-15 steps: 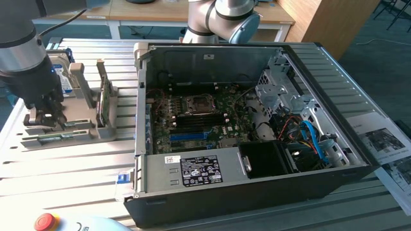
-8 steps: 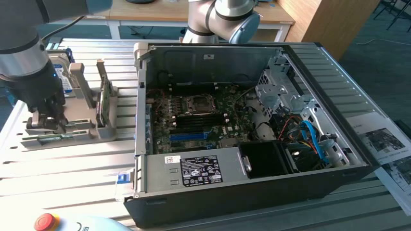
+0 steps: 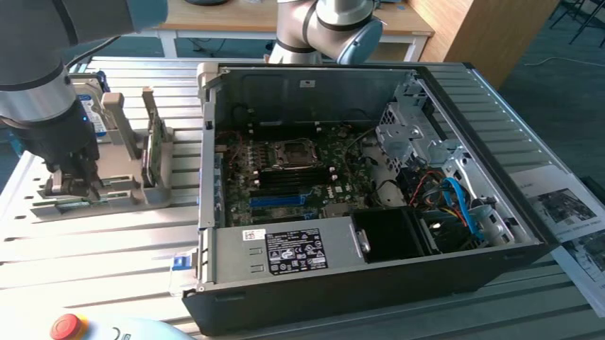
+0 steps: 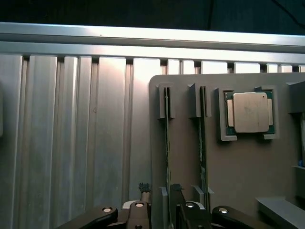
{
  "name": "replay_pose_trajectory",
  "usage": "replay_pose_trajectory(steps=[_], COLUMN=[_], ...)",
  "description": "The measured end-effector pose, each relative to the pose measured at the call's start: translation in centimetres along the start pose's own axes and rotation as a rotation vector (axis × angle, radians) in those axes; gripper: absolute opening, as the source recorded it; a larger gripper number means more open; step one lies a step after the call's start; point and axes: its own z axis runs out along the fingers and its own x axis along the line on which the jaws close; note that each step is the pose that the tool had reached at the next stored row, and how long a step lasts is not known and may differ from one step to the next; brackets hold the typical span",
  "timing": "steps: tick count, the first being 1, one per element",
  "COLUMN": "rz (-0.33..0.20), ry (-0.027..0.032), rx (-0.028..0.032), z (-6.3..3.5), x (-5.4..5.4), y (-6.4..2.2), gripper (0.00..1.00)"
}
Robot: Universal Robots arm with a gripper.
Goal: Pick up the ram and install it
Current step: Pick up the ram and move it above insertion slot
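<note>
Over the gray holder (image 4: 186, 157), the fingers (image 4: 144, 193) stand wide; one lies each side of the ram (image 4: 167, 143).

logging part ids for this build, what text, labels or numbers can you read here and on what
Nothing here can be read clearly.
Black label on the power supply: white print, too small to read.
White sticker beside it: unreadable.
Small sticker on the case's rear wall: unreadable.
Printed sheets at the exterior view's right: too blurred.
Processor lid, wrist view: no legible marking.
</note>
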Motion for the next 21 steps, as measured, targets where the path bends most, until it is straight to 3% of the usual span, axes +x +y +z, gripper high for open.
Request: replay_pose_trajectory(steps=[21], rz=[0.000], ry=[-0.0001], rx=[0.0002], z=[0.38], x=[-0.68], y=[-0.02], gripper=[0.30])
